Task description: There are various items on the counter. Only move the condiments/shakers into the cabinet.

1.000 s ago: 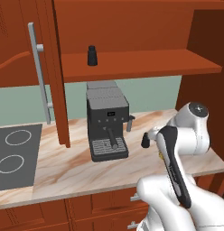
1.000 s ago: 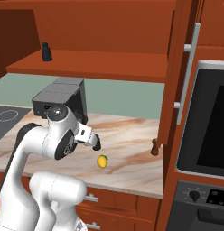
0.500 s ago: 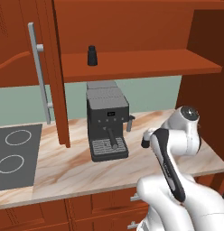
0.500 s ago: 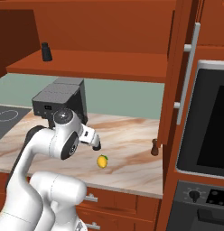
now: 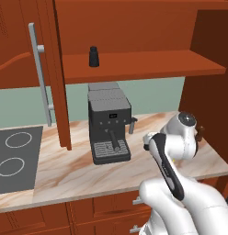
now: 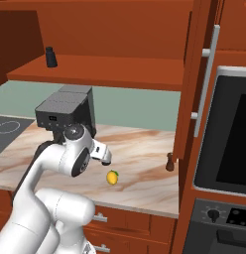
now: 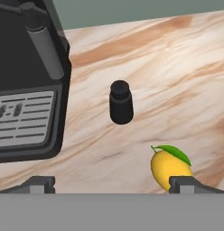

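One black shaker (image 5: 93,56) is already on the cabinet shelf (image 5: 148,64), so that part reads as done. The second black shaker (image 7: 121,102) stands upright on the counter (image 7: 177,67), just right of the coffee machine (image 7: 28,90), with the lemon (image 7: 170,168) near it on the hand's side. The brown mill (image 6: 169,162) stands well apart at the far right of the counter, tight against the cabinet side.

The gripper (image 7: 112,184) is wide open and holds nothing. It looks down the counter with the shaker roughly centred between the tips. My read: it's lining up on that shaker. The lemon sits by the right tip (image 7: 186,183), so a straight approach risks nudging it; it must stay on the counter.

Versus a second ago: the wrist has swung, and the elbow and forearm have shifted forward and down. The jaws were open then too. Shakers, mill, lemon and base haven't moved.
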